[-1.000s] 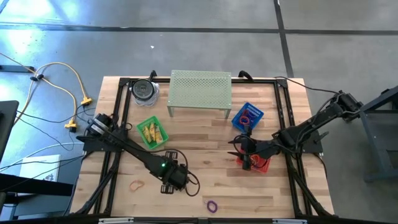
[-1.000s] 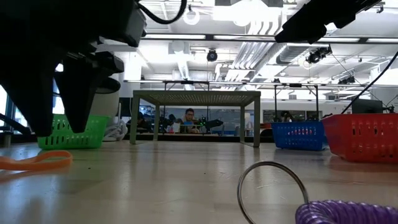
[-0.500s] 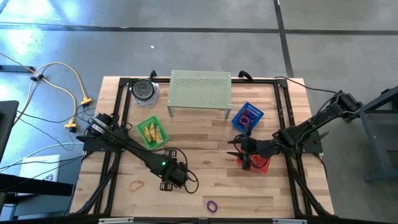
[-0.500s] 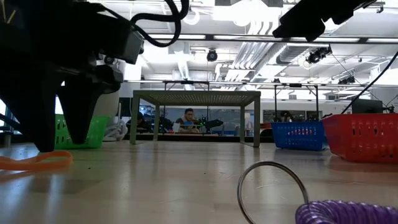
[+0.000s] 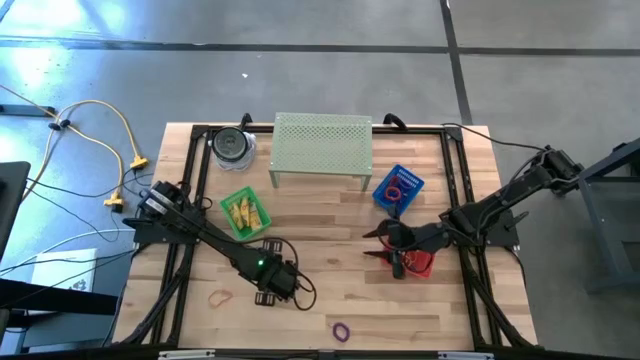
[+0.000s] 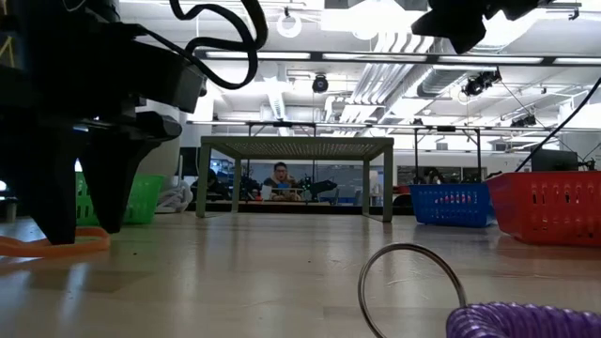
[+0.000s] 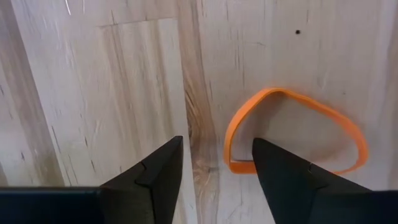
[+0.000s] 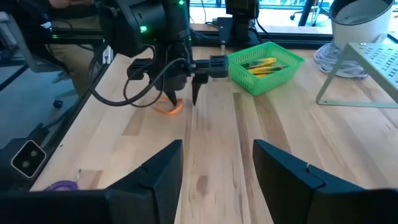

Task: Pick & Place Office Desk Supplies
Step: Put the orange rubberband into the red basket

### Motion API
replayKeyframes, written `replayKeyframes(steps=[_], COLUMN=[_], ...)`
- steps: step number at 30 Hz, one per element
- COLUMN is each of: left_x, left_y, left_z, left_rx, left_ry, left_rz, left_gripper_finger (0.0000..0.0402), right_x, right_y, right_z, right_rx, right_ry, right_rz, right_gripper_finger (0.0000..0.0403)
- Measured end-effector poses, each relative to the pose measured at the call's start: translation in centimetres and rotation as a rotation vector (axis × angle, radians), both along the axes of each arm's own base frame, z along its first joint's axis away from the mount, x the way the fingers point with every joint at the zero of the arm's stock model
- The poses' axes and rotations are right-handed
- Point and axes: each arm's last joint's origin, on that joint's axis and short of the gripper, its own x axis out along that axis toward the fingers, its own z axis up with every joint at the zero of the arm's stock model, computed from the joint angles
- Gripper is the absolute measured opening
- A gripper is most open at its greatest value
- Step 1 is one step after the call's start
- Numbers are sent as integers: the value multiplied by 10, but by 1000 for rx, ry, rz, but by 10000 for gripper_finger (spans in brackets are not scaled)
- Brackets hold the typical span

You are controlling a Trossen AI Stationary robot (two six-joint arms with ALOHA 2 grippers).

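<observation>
Wooden table [image 5: 330, 225] fills the middle of the high view, and on it your left gripper [image 5: 262, 297] has barely moved across the frame during the last second, close to the orange band [image 5: 219, 297]. In the left wrist view its fingers are spread, and 1 fingertip [image 7: 273, 165] already covers the near edge of the orange band [image 7: 292, 134]. I judge that the pick is not yet lined up; you need to center the band between the fingers before you close.

Your right gripper [image 5: 381, 244] hangs spread and empty beside the red basket [image 5: 418, 264], center right. A purple band [image 5: 342, 329] lies at the bottom center, not yet collected. Yellow pieces [image 5: 245, 211] rest inside the green basket [image 5: 245, 213], left of center.
</observation>
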Motion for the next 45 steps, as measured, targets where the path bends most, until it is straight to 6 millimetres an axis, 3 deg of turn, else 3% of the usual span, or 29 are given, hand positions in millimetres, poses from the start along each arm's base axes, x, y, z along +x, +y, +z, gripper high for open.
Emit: replayKeyframes(steps=[18, 27, 33, 45], left_x=[4, 17, 19, 37], left_y=[4, 2, 6, 13], left_z=[-1, 1, 10, 75], left_rx=[-28, -42, 31, -98], left_ry=[-15, -206, -319, -781], left_rz=[84, 312, 361, 439], left_gripper_finger=[8, 1, 1, 1], right_x=[0, 0, 0, 24], right_y=[1, 6, 7, 12], right_z=[0, 3, 3, -20], right_rx=[20, 91, 103, 176], right_ry=[11, 3, -1, 4], right_rz=[50, 170, 191, 19], right_gripper_finger=[183, 183, 183, 183])
